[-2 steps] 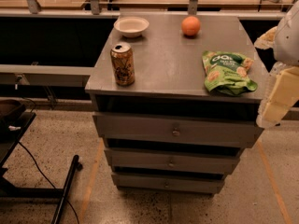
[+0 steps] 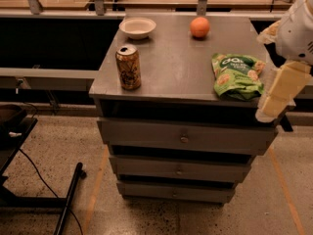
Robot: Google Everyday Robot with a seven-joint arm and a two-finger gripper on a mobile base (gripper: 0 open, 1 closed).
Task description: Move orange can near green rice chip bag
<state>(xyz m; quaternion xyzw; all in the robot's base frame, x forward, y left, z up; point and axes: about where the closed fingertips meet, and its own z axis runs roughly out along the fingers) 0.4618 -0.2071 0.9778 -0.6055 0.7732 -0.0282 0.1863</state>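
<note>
Only the gripper (image 2: 275, 101) is showing any change from a moment ago: it is sitting slightly further left and a little higher at the right edge of the view. The can, bag, fruit and bowl are lying where they were. The gripper is hanging pale and slanted just off the right front corner of the grey cabinet (image 2: 176, 70), right beside the green rice chip bag (image 2: 237, 76); whether they are touching cannot be told. It is open, and it is holding nothing visible.

The orange can (image 2: 128, 66) is standing upright near the left front corner of the cabinet top, well apart from the bag, which is lying flat near the right front edge. A round orange fruit (image 2: 199, 27) is sitting towards the back, right of centre, and a pale bowl (image 2: 137, 27) is sitting at the back left, behind the can. Three drawers (image 2: 183, 138) are facing forward below the top. A dark cable (image 2: 46, 185) is trailing across the speckled floor (image 2: 146, 214) at the lower left.
</note>
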